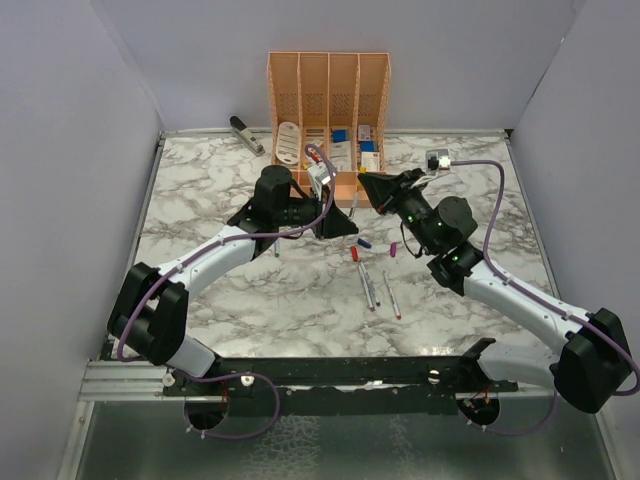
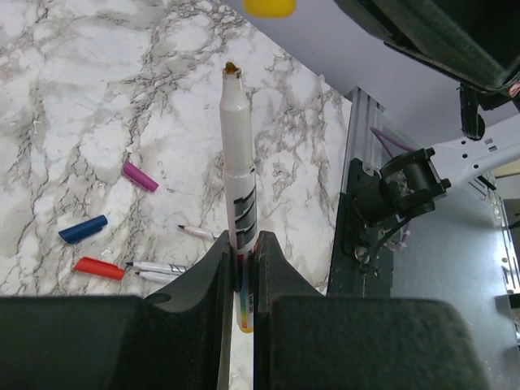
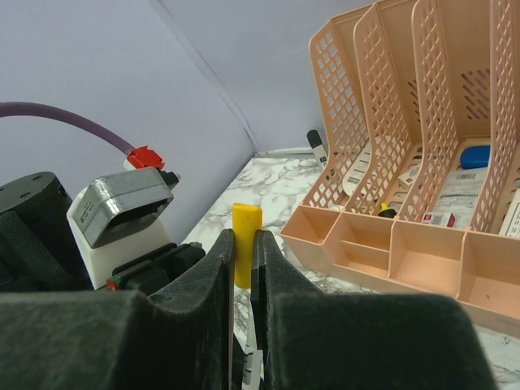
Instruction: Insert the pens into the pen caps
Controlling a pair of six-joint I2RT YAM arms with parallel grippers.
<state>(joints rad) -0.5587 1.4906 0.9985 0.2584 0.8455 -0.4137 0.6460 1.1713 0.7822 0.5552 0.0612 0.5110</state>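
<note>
Just in front of the desk organiser (image 3: 422, 122), my left gripper (image 2: 244, 244) pinches a pen (image 2: 236, 138) tip-outward and my right gripper (image 3: 242, 244) pinches the yellow cap (image 3: 246, 219), the two apart but aimed at each other so I can join them.

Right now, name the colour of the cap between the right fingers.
Yellow. The cap shows best in the right wrist view.

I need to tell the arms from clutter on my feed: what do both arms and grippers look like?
Both match: the left arm and right arm have white links with bulky black joint housings, and a purple cable loops along each. Small green lights glow on the right one. The left gripper and right gripper have blocky, matte black fingers.
</note>
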